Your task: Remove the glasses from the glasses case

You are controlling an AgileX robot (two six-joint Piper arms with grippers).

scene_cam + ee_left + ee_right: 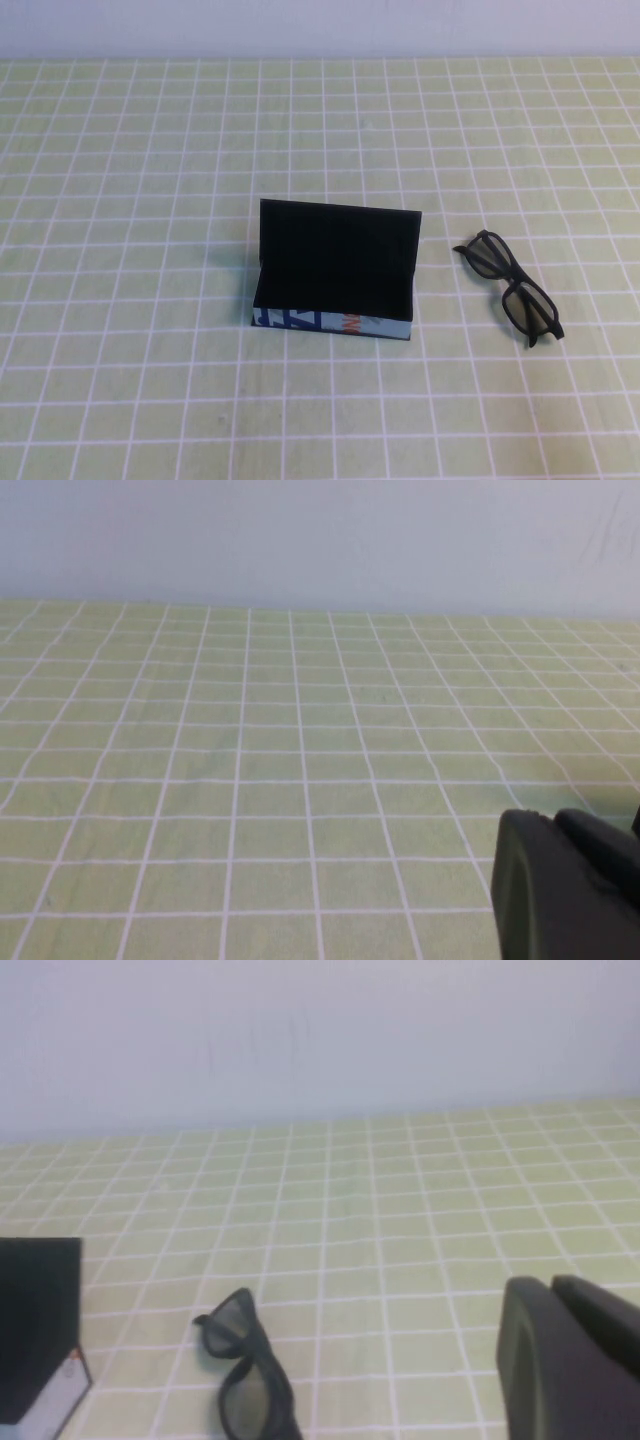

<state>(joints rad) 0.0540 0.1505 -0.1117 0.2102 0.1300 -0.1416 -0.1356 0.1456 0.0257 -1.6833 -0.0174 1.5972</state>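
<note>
The glasses case (pixel 335 268) stands open in the middle of the table, its black lid upright and its white printed front toward me; the inside looks black and empty. The black glasses (pixel 508 286) lie on the cloth just right of the case, apart from it. The right wrist view shows the glasses (pixel 245 1365) and an edge of the case (pixel 38 1325). My right gripper (pixel 548 1282) is shut and empty, well back from the glasses. My left gripper (pixel 553 818) is shut and empty over bare cloth. Neither arm shows in the high view.
A green tablecloth (pixel 150 380) with a white grid covers the table. A pale wall (pixel 320 25) runs along the far edge.
</note>
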